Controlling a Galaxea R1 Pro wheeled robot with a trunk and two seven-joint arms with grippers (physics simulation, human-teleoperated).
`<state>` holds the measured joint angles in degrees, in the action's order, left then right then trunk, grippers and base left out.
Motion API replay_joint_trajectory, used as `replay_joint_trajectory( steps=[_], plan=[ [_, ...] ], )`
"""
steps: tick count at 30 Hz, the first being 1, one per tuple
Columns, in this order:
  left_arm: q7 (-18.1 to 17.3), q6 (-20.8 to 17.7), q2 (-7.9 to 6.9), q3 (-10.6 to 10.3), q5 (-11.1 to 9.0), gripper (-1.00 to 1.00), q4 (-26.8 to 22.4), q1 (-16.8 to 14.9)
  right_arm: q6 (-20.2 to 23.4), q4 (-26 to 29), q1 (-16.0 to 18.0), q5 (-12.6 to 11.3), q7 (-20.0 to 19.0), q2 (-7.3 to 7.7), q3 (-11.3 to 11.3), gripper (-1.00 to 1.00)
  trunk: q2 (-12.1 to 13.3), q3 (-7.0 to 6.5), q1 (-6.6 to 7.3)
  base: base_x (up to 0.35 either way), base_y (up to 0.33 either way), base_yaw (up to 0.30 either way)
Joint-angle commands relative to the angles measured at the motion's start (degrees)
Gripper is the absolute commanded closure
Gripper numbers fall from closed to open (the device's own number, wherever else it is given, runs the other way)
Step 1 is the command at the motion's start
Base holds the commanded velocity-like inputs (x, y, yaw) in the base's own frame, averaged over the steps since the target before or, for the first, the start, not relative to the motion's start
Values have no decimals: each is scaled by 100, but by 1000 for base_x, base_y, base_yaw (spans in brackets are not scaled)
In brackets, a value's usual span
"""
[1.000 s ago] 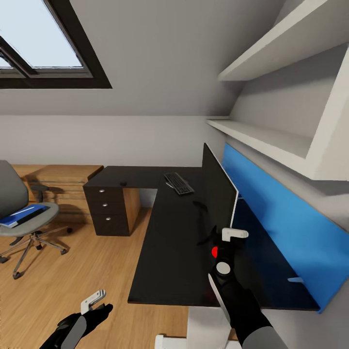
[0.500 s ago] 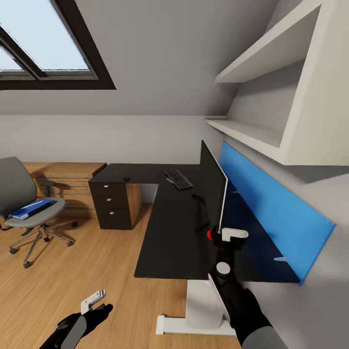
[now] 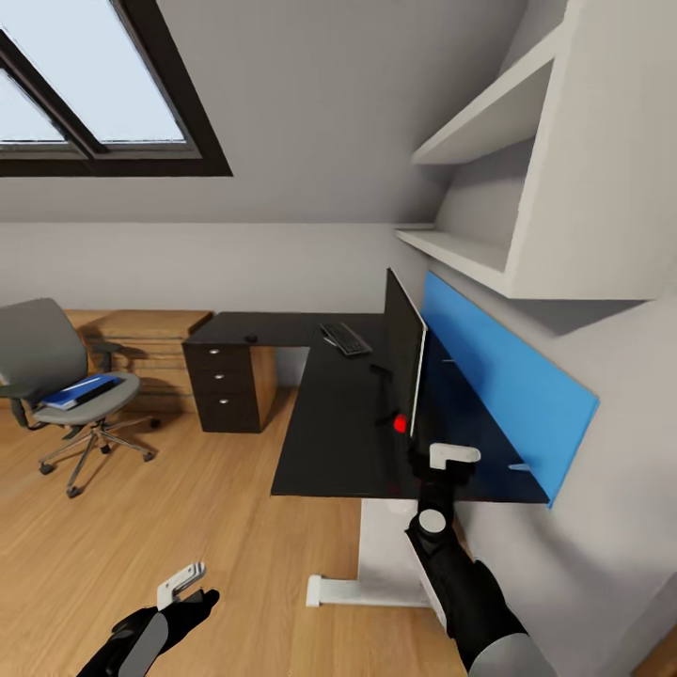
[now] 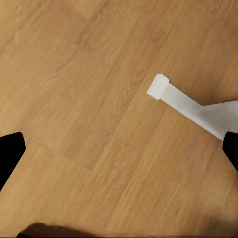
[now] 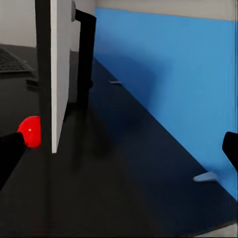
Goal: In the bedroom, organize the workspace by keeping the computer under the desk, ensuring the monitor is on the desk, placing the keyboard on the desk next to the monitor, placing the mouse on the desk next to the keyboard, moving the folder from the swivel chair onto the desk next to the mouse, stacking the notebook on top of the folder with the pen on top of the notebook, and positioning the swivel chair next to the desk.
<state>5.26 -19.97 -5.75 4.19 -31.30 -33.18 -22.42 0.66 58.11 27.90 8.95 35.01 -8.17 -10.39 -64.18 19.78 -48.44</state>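
The black L-shaped desk [image 3: 329, 428] carries the monitor [image 3: 404, 357], which I see edge-on with its red light [image 3: 401, 423] at a lower corner. The keyboard [image 3: 345, 338] lies beyond it, and the small mouse [image 3: 251, 338] sits on the far wing. At the left stands the swivel chair [image 3: 42, 362] with the blue folder [image 3: 80, 390] on its seat. My right gripper [image 3: 451, 463] hangs open at the desk's near end, just short of the monitor [image 5: 54, 74]. My left gripper [image 3: 183, 583] is open, low over the wood floor [image 4: 89, 99]. Computer, notebook and pen cannot be made out.
A blue wall panel [image 3: 498, 385] runs behind the desk, with white shelves [image 3: 470, 254] above it. Black drawers [image 3: 230, 385] stand under the far wing beside low oak shelving [image 3: 141, 334]. The white pedestal foot [image 4: 183, 101] reaches onto the floor. Open floor lies between chair and desk.
The whole view has drawn back from the desk, so the camera moved. The right gripper, earlier over the desktop by the monitor's corner, now hangs at the desk's near end. Both grippers stay open.
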Motion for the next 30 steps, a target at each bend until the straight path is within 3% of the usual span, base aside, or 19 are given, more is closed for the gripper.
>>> replay_joint_trajectory(
  steps=[1, 4, 8, 12, 16, 17, 22, 23, 26, 28, 30],
  plan=[
    [36, -33, 0, 2, -60, -100, -13, 0, 6, -9, 5, 28, 26, 0, -50, -100, -5, 7, 3, -335, 0, 0],
    [54, -28, -4, -3, -52, -100, -13, 0, -8, -157, 5, 18, 24, -2, -274, -100, -5, 7, 3, -335, 0, 0],
    [57, 4, 1, -7, -42, -100, -13, 1, -119, -543, 5, -4, 25, -32, -372, -100, -5, 7, 3, -258, 0, 0],
    [44, 370, 7, -7, -50, -100, 0, 1, -154, -703, 5, -20, 31, -40, -377, -100, -5, 7, 3, -84, 0, 0],
    [27, 1079, 31, -67, -48, -100, 362, 0, -228, -1176, 5, -44, 38, -43, -370, -100, 75, -29, 47, -22, 0, 0],
    [37, 1311, 62, -166, -44, -100, 545, 0, -525, -1793, 5, -68, 47, -44, -363, -100, 116, -47, 69, -3, 0, 0],
    [37, 1363, 108, -191, -43, -100, 585, 1, -815, -2560, 5, -477, 28, -23, -345, -100, 316, -137, 179, -1, 0, 0],
    [35, 1375, 189, -219, -51, -100, 748, 1, -1967, -4239, 4, -936, -31, -3, -347, -100, 356, -155, 201, 0, 0, 0],
    [23, 1559, 202, -397, 18, -100, 1486, 0, -2558, -4940, 4, -975, -36, 14, -345, -100, 476, -208, 267, 0, 0, 0],
    [18, 1727, 203, -449, 37, -100, 1690, 0, -2680, -5118, 3, -983, -37, 34, -343, -100, 557, -244, 311, 0, 0, 0],
    [12, 2316, 200, -523, 63, -100, 2323, 0, -2852, -5511, 1, -1005, -157, 86, -341, -100, 637, -280, 355, 0, 0, 0]
  ],
)
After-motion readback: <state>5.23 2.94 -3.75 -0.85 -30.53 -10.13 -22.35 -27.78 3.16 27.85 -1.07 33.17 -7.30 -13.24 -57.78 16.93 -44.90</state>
